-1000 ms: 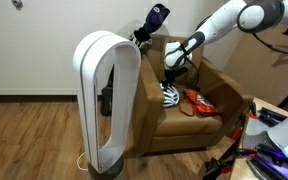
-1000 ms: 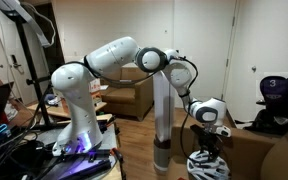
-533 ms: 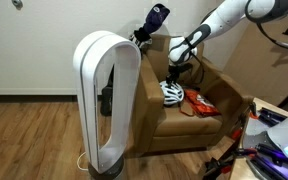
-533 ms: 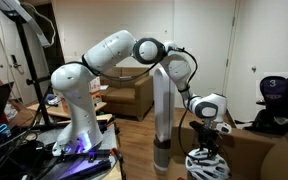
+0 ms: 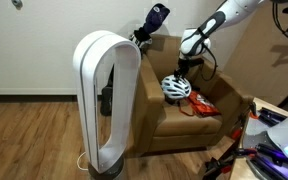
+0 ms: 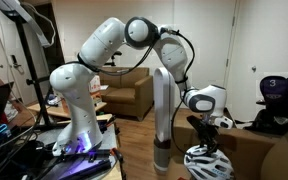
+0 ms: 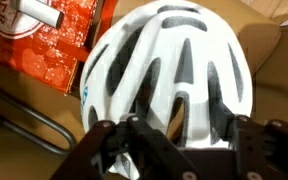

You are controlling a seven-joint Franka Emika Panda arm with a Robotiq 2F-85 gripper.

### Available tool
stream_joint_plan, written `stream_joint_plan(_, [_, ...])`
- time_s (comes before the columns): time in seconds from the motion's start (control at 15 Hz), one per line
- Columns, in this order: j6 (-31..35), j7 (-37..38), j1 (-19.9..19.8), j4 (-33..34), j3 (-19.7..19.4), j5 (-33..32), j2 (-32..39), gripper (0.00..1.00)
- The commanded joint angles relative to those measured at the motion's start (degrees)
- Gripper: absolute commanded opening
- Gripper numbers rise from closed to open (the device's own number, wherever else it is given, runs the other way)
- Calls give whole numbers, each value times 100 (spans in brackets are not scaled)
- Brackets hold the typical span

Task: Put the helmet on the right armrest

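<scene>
A white bicycle helmet with black vents (image 5: 175,87) hangs over the seat of a brown armchair (image 5: 216,92). It also shows low in an exterior view (image 6: 206,162) and fills the wrist view (image 7: 174,60). My gripper (image 5: 185,66) is just above it, shut on the helmet's rear rim, and shows in an exterior view (image 6: 207,137). In the wrist view the gripper (image 7: 179,138) has its fingers on either side of the helmet's edge. The armchair's armrests are partly hidden by the fan and the arm.
A tall white bladeless fan (image 5: 108,100) stands in front of the armchair, and shows as a column (image 6: 162,115). A red packet (image 5: 199,102) lies on the seat, also in the wrist view (image 7: 54,45). A dark purple golf club headcover (image 5: 153,20) stands behind the chair's back corner.
The gripper has risen and shifted right, carrying the white helmet up off the seat. The arm's upper links have swung higher.
</scene>
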Motion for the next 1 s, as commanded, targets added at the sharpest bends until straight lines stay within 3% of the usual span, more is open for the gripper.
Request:
stream_joint_plan(0.0, [-15, -18, -11, -74, -28, 28, -95, 65])
stream_joint_plan(0.13, [-19, -16, 1, -49, -32, 25, -60, 65])
stream_joint_plan(0.2, [-3, 118, 115, -7, -120, -35, -2, 40])
stream_joint_plan(0.47, [214, 416, -22, -293, -397, 93, -386, 40])
stream_joint_plan(0.93, [528, 339, -989, -1043, -685, 807, -1314, 40])
